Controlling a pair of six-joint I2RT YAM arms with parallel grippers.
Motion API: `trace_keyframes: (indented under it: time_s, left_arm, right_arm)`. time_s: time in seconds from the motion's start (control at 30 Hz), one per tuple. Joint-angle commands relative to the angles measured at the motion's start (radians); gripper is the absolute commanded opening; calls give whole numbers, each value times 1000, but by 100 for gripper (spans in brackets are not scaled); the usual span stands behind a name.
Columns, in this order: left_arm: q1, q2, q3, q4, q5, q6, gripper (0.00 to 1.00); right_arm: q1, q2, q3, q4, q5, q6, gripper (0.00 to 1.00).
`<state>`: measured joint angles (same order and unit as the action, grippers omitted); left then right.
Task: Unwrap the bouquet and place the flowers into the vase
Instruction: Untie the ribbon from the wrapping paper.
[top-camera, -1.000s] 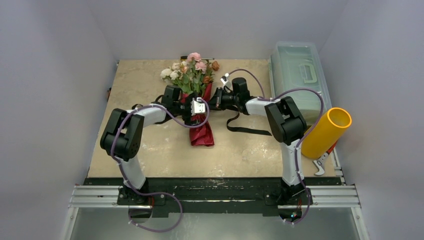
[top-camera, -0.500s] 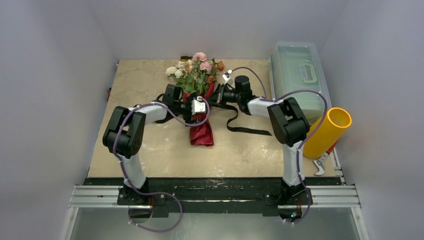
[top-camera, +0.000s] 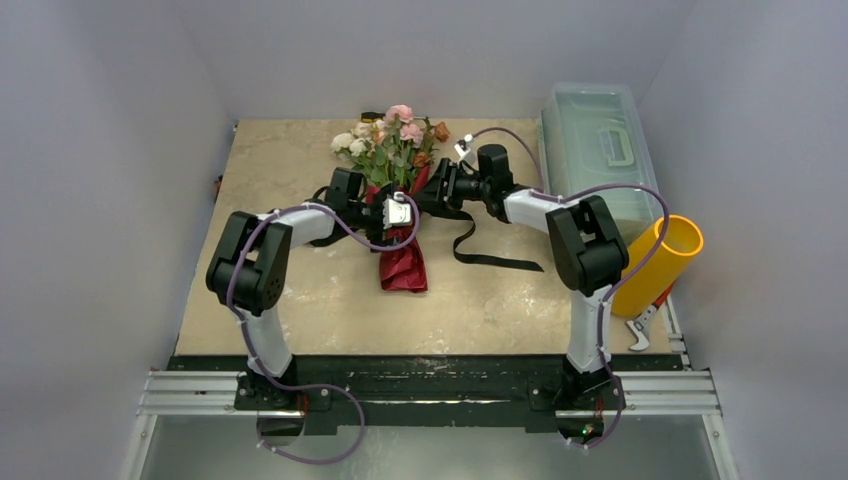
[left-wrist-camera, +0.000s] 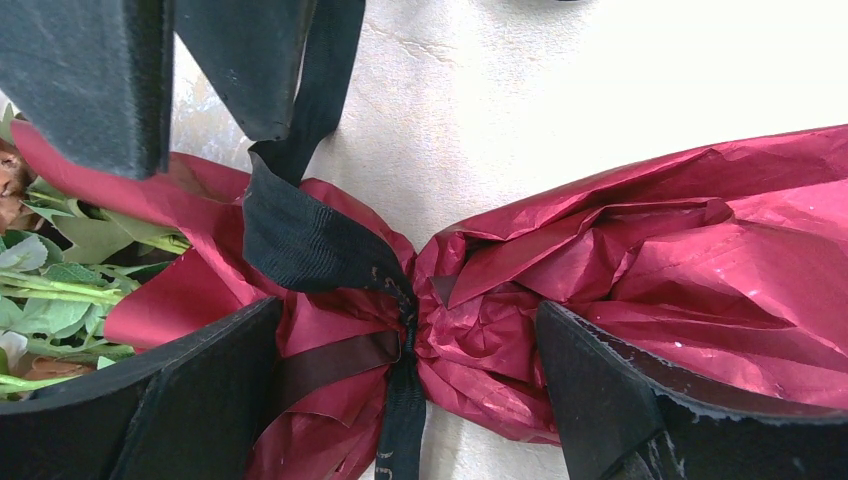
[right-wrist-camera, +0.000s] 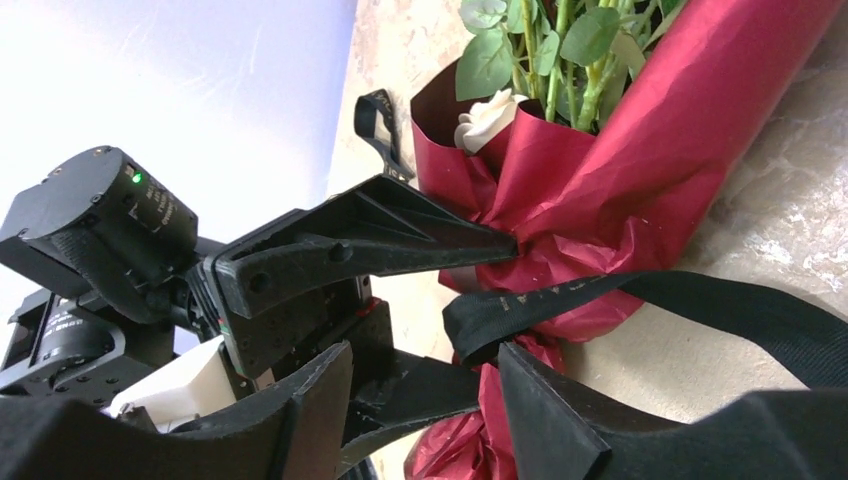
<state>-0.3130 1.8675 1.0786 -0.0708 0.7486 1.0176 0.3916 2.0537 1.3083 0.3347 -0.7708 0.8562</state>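
Note:
The bouquet (top-camera: 400, 215) lies in the middle of the table. Its flowers (top-camera: 392, 140) point to the far side and its maroon paper tail (top-camera: 403, 268) points toward me. My left gripper (left-wrist-camera: 405, 385) is open wide, one finger on each side of the tied waist (left-wrist-camera: 400, 300). A black ribbon (right-wrist-camera: 640, 300) trails off to the right across the table. Close on the bouquet's right, my right gripper (right-wrist-camera: 420, 405) is open; the ribbon passes just beyond its right fingertip and nothing sits between the jaws. The yellow vase (top-camera: 655, 262) stands upright at the table's right edge.
A clear plastic box with a handle (top-camera: 598, 135) stands at the back right. A red-handled tool (top-camera: 638, 332) lies beside the vase's near side. Grey walls close in the table on three sides.
My right gripper has gone from shut to open and its wrist has shifted slightly back and right. The bouquet's flower end moved a little to the right. The left gripper stays open.

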Motion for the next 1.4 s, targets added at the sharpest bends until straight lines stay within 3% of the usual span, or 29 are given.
trace_keyframes:
  time_s: [0.0, 0.2, 0.5, 0.73, 1.17, 1.23, 1.37]
  left_arm:
    - [18, 58, -22, -123, -75, 51, 98]
    - [17, 58, -23, -129, -75, 59, 98]
    - [14, 63, -29, -131, -79, 68, 98]
    - [6, 72, -31, -137, -88, 85, 98]
    - [2, 101, -10, -155, -97, 85, 98]
    - [-1, 106, -9, -155, -100, 82, 98]
    - [-3, 108, -7, -155, -105, 79, 98]
  right_arm:
    - [9, -43, -14, -12, 27, 14, 61]
    - [11, 39, 4, 72, 19, 110, 58]
    - [19, 102, 33, 126, 8, 177, 65]
    - [29, 129, 10, 328, -20, 347, 59]
    - [56, 182, 11, 371, -11, 422, 59]
    - [58, 186, 6, 411, -18, 452, 54]
    - [50, 161, -3, 441, -52, 451, 25]
